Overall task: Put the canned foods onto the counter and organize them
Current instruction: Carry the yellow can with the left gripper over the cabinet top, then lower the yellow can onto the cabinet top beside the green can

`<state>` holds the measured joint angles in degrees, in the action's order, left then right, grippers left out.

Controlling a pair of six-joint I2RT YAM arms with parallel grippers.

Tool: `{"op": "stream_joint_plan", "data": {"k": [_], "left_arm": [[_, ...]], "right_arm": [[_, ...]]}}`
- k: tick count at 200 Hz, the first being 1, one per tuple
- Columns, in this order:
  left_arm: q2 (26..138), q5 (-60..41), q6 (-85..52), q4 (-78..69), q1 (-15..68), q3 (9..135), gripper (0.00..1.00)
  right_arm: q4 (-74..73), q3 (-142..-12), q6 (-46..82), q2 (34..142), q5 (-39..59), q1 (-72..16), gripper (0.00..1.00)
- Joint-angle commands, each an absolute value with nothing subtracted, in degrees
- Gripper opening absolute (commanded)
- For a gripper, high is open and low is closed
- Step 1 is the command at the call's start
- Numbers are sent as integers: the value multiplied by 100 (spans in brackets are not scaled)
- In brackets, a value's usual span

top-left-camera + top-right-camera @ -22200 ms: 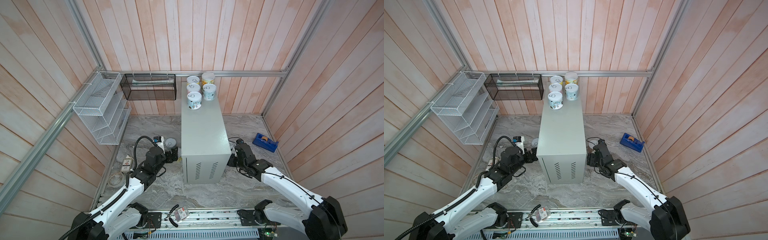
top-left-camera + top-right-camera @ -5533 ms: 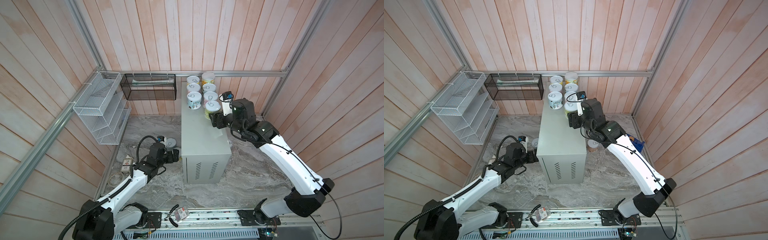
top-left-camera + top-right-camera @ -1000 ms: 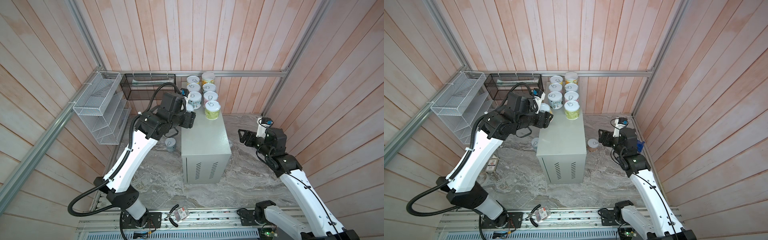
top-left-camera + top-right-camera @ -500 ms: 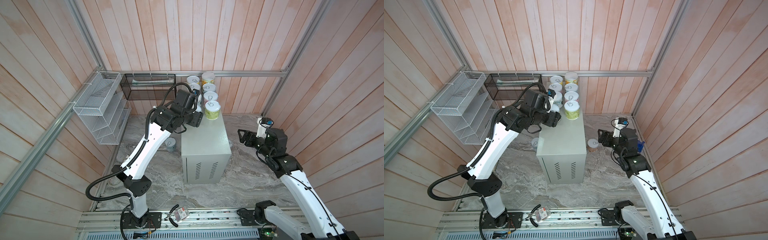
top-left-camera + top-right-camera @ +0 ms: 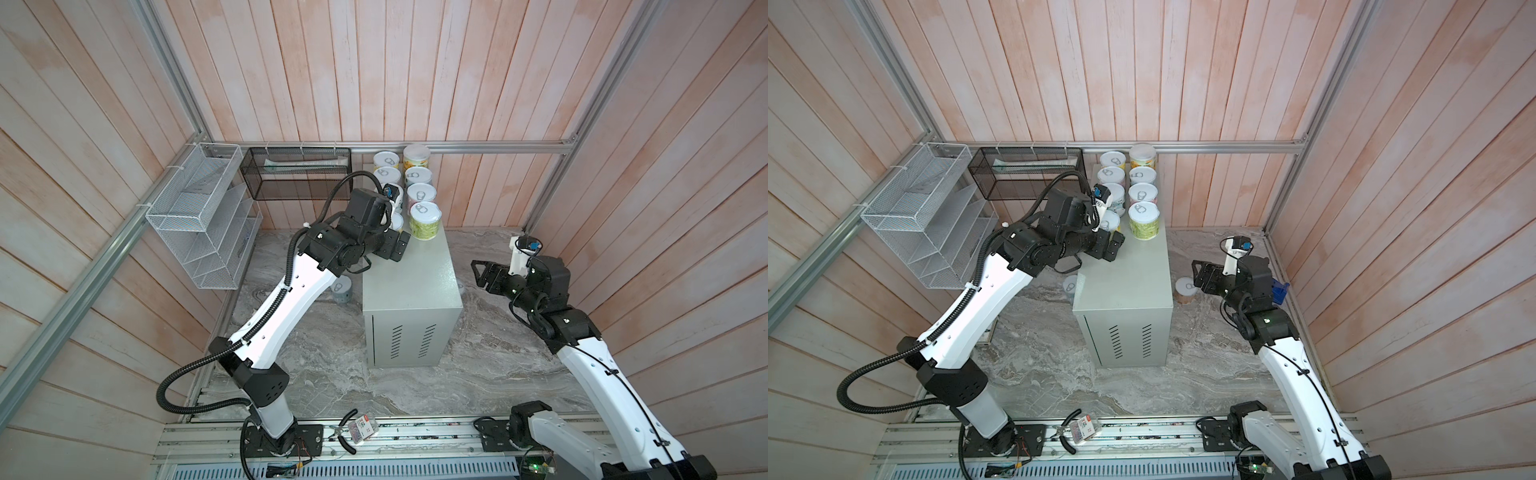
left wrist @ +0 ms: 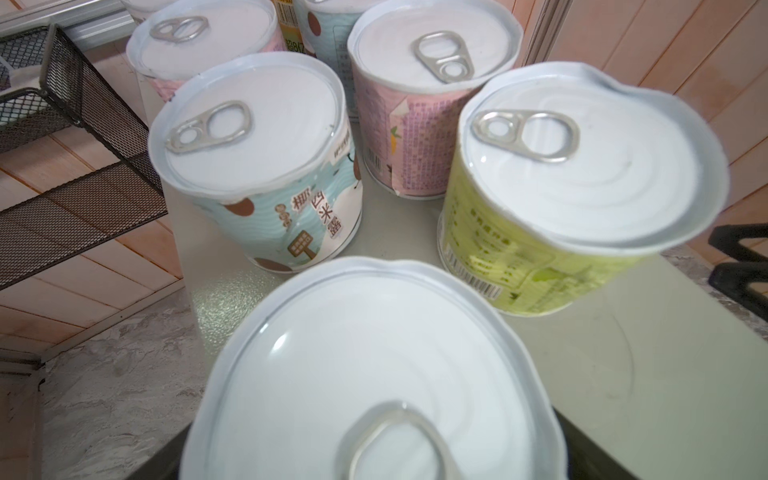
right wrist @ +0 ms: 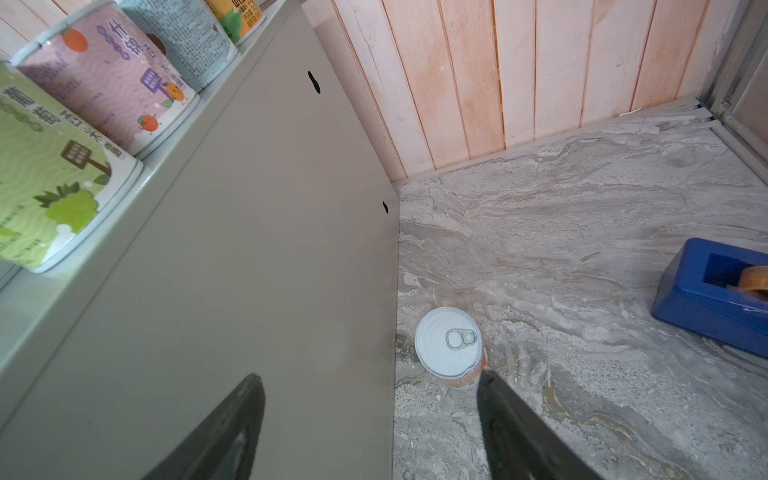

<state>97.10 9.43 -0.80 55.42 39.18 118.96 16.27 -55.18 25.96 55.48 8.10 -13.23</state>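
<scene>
8 cans [image 5: 418,176] are stood upright on the counter [image 5: 415,274]. They are packed in 2 lines of 4 that run from its back edge toward the middle of the top. The left line is closed by a white-lidded can [image 5: 1109,220] set at the left edge. It is level with the green-labelled can [image 5: 424,226] that closes the right line.

The left gripper [image 5: 397,246] is held at the white-lidded can, which fills the foreground of the left wrist view between the jaws. Whether the can is pinched or the jaws stand clear of its label cannot be told.

The right gripper [image 5: 478,274] is held off the right side of the counter, spread wide, with nothing between the jaws.

2 more cans are seen on the marble surface [image 7: 582,216]. An orange-labelled can [image 7: 449,345] is stood just beside the counter's right side. A pale-labelled can [image 5: 343,289] is stood near its left side, under the left arm. A blue tape dispenser [image 7: 706,299] is seen farther out to the right.
</scene>
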Motion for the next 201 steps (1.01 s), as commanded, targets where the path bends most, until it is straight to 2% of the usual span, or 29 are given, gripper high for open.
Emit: {"op": "stream_joint_plan", "data": {"k": [1, 38, 63, 111, 140, 201], "left_arm": [[9144, 829, 20, 4933, 3946, 11440, 100], [8611, 563, -226, 4760, 3946, 10565, 100], [8373, 577, -255, 4530, 3948, 10053, 97], [8275, 431, -220, 4160, 3895, 9663, 74], [8330, 369, -194, 3970, 3833, 9569, 68], [8472, 275, -186, 3801, 3639, 9497, 66]], "right_arm": [[1555, -5526, 2683, 5476, 931, -1294, 79], [1623, -5680, 2664, 5499, 1028, -1301, 78], [1637, -5761, 2602, 5512, 1011, -1301, 76], [1587, -5800, 2646, 5599, 1227, -1301, 72], [1466, -5727, 2748, 5617, 1398, -1301, 72], [1452, -5716, 2784, 5692, 1480, -1302, 72]]}}
